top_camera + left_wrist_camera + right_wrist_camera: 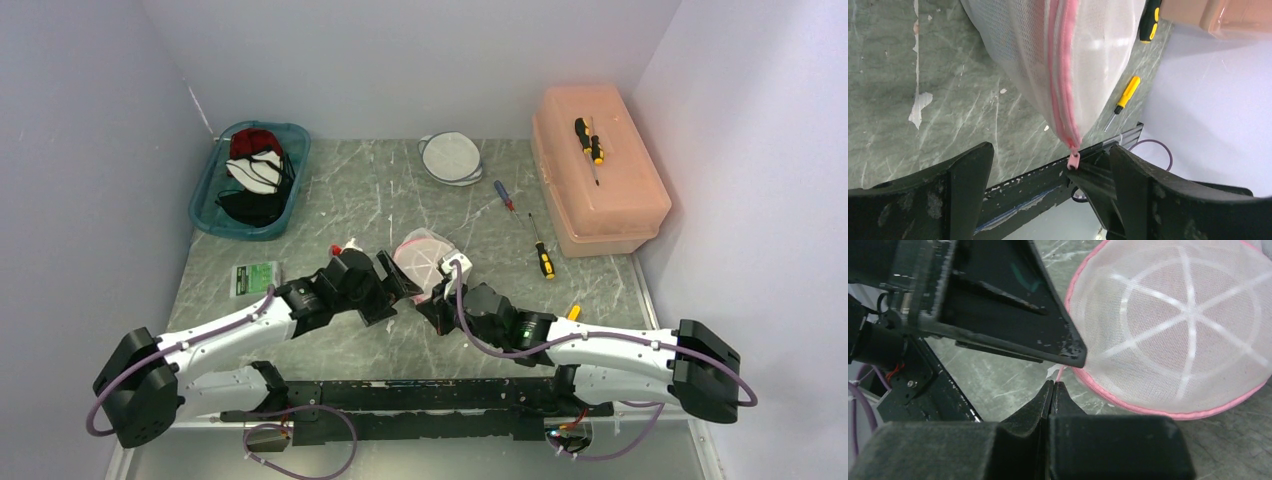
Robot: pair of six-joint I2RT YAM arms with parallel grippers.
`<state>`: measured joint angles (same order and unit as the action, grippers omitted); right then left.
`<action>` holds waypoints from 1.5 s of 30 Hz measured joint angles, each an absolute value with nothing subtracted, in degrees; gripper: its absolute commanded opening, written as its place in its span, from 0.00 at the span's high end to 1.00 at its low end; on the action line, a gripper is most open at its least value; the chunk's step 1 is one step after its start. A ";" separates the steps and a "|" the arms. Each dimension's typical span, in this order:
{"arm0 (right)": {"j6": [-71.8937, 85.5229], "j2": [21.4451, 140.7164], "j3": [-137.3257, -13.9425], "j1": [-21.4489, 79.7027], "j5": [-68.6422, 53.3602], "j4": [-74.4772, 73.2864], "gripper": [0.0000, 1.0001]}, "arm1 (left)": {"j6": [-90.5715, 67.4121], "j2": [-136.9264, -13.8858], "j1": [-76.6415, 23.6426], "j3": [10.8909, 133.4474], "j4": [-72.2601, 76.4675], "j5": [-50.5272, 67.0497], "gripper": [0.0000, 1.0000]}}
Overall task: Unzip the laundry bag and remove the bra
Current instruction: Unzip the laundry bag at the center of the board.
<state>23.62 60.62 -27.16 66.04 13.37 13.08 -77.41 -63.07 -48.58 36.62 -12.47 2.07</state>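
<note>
I'm seeing two arms, the left arm (215, 340) and the right arm (610, 350), wearing white shells over black joint housings, each ending in a chunky black block at the shoulder. A mauve cable (463, 310) is trailing along each one. The left gripper (1050, 147) is showing matte black fingers (965, 195) with scuffed, chipped edges — pale flecks in the paint. A black rail (420, 400) is carrying both bases.

Plain pale lilac walls (400, 60) enclose three sides; the grey-green marbled tabletop (380, 200) is scuffed white.
</note>
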 measured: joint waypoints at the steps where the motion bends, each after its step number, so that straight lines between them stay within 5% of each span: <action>1: 23.53 60.49 -27.16 66.04 12.93 13.17 1.00 | -77.65 -63.46 -48.58 36.64 -12.19 1.89 0.14; 14: 23.09 57.30 -25.67 66.04 11.33 13.43 1.00 | -78.46 -69.36 -45.25 38.17 -8.03 0.75 0.64; 20: 23.20 56.86 -24.64 66.04 11.77 12.78 1.00 | -78.19 -70.28 -44.25 38.30 -6.22 2.04 0.97; 34: 30.57 51.40 -19.03 61.52 21.67 5.19 1.00 | -71.18 -69.14 -38.81 38.30 -3.60 8.82 0.97; 45: 22.37 38.28 -20.21 61.52 18.85 2.42 1.00 | -52.31 -82.19 -32.05 53.71 -0.82 33.01 0.97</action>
<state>22.37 38.28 -20.21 61.52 18.85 2.42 -52.31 -82.19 -32.05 53.71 -0.82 33.01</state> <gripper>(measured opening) 0.007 0.047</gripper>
